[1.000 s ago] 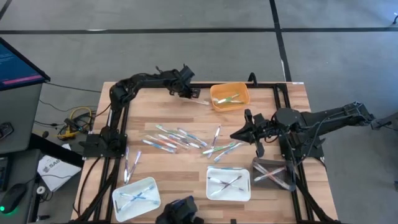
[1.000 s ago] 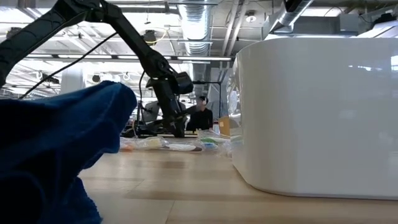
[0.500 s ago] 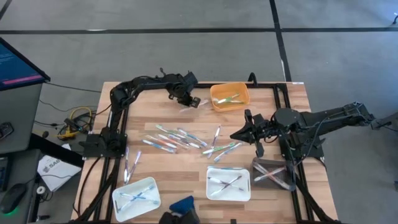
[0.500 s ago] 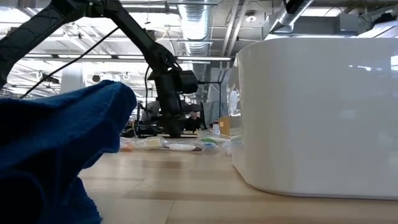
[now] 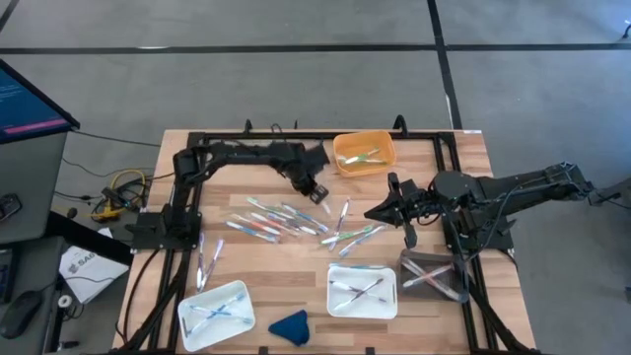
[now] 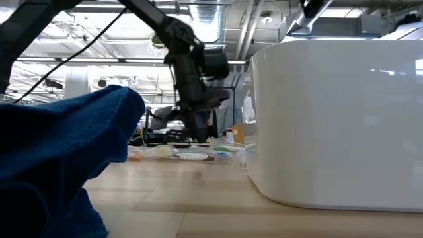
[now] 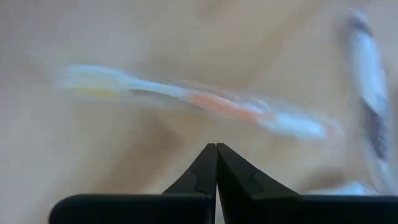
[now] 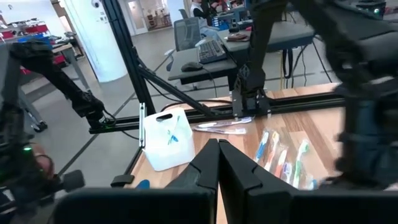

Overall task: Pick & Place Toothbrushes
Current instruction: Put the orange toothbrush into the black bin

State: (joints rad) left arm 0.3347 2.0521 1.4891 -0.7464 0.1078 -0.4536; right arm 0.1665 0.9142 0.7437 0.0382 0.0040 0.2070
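Note:
Several toothbrushes [image 5: 296,219] lie scattered on the middle of the wooden table [image 5: 246,187]; in the low view they show as a low row [image 6: 178,153]. More lie in the orange bin [image 5: 363,153] and in the two white trays [image 5: 215,314] [image 5: 362,291]. My left gripper [image 5: 317,189] is shut and points steeply down just above the far end of the scattered pile. In its wrist view the shut tips [image 7: 216,148] hover over a white toothbrush with an orange middle [image 7: 211,104]. My right gripper [image 5: 387,209] waits shut at the pile's right end, roughly level.
A clear tray [image 5: 434,274] holding toothbrushes sits near the right arm's base. A blue cloth [image 5: 291,327] lies at the near edge between the white trays. Two more toothbrushes [image 5: 207,261] lie by the left arm's frame. A black frame [image 5: 296,136] borders the table.
My left gripper has swung from the far edge beside the orange bin toward the table's right and near side, ending over the far end of the scattered toothbrushes, rolling about its own axis on the way. It has stayed shut.

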